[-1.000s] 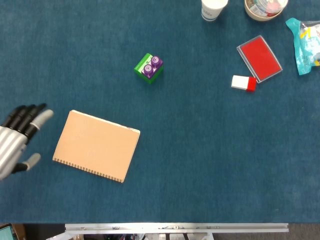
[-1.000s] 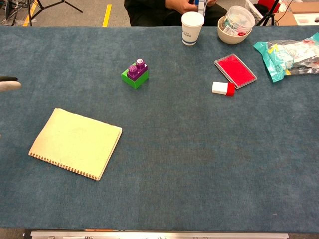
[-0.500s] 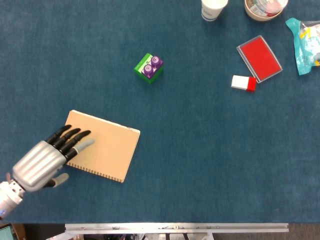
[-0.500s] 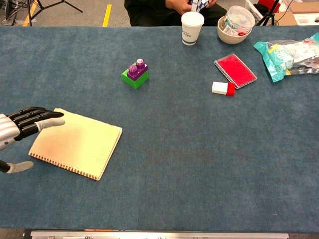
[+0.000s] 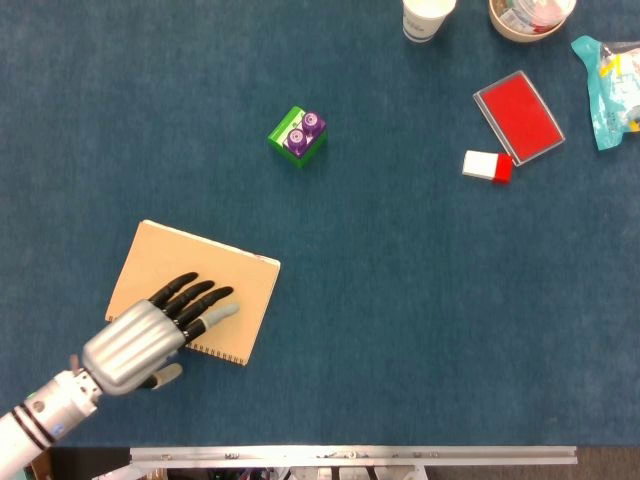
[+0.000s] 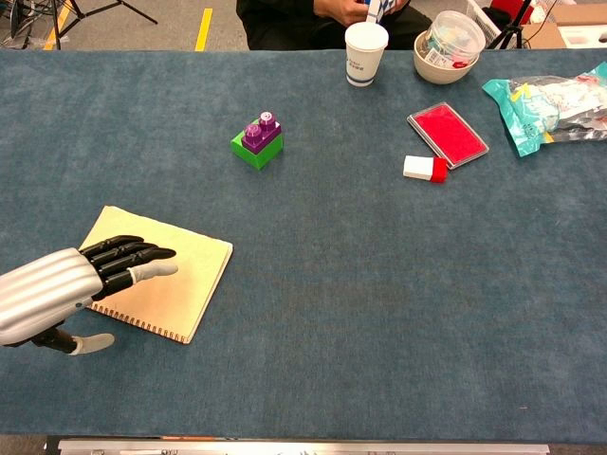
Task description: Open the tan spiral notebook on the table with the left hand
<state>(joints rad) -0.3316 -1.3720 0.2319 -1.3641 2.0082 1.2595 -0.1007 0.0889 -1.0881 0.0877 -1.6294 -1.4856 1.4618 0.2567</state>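
One hand arriving over a closed notebook

One notebook (image 5: 195, 290) is lying shut on the table (image 5: 400, 330), its tan cover facing up and its spiral binding running along the edge nearest the robot. It is sitting well to the near-left of the green and purple block (image 5: 297, 135), and everything else is being placed from the notebook.

Over its near half the left hand (image 5: 150, 335) is now hovering or resting, palm down, fingers (image 5: 200, 297) stretched out together across the cover and grasping nothing; its thumb is hanging off past the spiral edge. Whether the fingertips are actually touching the cover cannot be told from either view. A second ago the hand was sitting off to the left of the notebook, clear of it; half a second ago it was only reaching the left corner. So the approach is looking nearly complete, while the cover itself is not yet lifting. The likely next need is catching the free edge, which is lying on the far side, opposite the binding.

Far right of the notebook, a red case (image 5: 518, 117) and a red and white eraser (image 5: 488, 166) are lying near each other. Beyond them a cup (image 5: 427, 18), a bowl (image 5: 530, 17) and a packet (image 5: 610, 85) are lining the table's far-right part.
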